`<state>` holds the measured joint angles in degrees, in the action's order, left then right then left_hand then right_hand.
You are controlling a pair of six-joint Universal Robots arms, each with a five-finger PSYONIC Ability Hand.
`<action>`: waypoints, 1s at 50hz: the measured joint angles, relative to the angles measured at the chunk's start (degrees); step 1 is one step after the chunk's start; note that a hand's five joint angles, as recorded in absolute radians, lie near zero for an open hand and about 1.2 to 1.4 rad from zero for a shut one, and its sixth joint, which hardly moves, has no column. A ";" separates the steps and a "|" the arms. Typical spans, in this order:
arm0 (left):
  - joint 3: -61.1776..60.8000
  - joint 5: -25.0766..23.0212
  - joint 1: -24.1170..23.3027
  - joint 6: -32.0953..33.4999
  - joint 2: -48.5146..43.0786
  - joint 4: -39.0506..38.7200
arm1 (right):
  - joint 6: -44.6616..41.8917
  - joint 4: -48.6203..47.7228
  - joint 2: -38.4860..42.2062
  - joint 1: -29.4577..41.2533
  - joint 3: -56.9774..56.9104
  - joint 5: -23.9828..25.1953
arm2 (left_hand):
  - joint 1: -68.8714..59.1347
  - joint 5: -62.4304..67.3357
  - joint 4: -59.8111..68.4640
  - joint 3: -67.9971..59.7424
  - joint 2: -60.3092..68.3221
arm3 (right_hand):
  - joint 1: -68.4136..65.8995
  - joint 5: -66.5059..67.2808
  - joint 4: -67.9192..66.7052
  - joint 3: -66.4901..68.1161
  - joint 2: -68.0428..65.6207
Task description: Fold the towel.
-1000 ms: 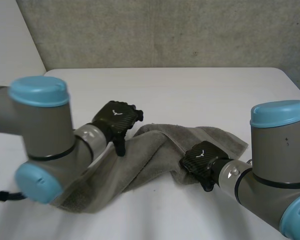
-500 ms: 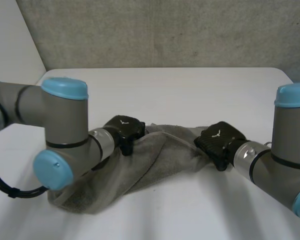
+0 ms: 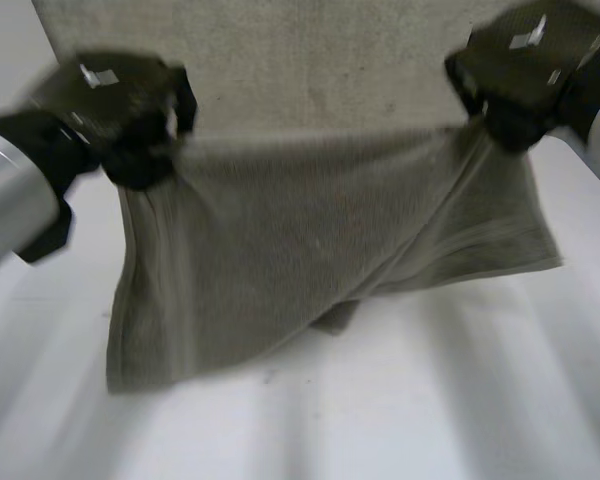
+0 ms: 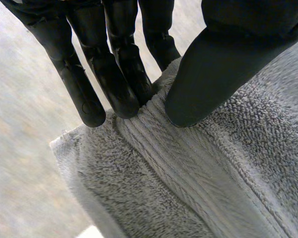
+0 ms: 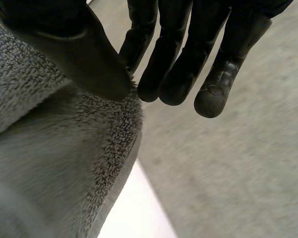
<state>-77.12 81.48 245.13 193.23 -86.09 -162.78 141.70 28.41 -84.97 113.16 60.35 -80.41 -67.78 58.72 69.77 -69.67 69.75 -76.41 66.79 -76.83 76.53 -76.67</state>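
Left hand (image 3: 115, 112), right hand (image 3: 525, 72) each pinch a top corner of grey terry-cloth towel (image 3: 310, 240); I judge it soft, light, floppy.

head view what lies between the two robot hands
In the head view, the grey terry towel: its top edge spans from the left robot hand, pinching one corner, to the right robot hand, pinching the other, above the white table.

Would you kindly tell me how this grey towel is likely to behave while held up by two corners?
Probably floppy: the towel hangs limp between the left hand and right hand, its lower edge uneven. Likely grippy, not slippery: both hands pinch its looped pile. It looks thick, so perhaps weighty for cloth.
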 measured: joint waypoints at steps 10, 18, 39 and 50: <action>2.38 4.19 2.14 0.22 1.49 0.57 | 0.88 11.20 5.12 -0.08 -12.12 0.81 | 0.00 0.03 0.00 0.00 0.04 | 0.00 1.27 0.00 0.00 0.00; 3.56 4.84 2.15 1.31 -12.67 -0.05 | -2.51 13.17 16.90 0.80 -14.93 1.04 | -0.56 0.04 0.00 0.00 0.04 | -1.49 1.57 0.00 0.00 -0.20; 39.98 10.02 0.74 1.41 -31.27 -6.64 | -1.91 1.40 39.13 6.37 -48.94 -6.62 | -0.56 0.05 0.02 -0.04 0.05 | 42.87 -43.69 43.03 -42.76 43.20; 17.22 9.59 0.77 1.74 -21.44 -8.67 | 7.82 5.33 33.19 3.82 -21.46 -5.46 | -0.57 0.05 0.02 -0.08 0.05 | 52.40 -55.34 52.89 -52.65 52.48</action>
<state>-59.90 91.07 245.90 194.97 -107.53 -171.45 149.52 33.75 -51.78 116.98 38.89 -85.88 -68.36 58.78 69.80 -69.75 69.81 -24.02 11.45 -23.94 23.88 -24.19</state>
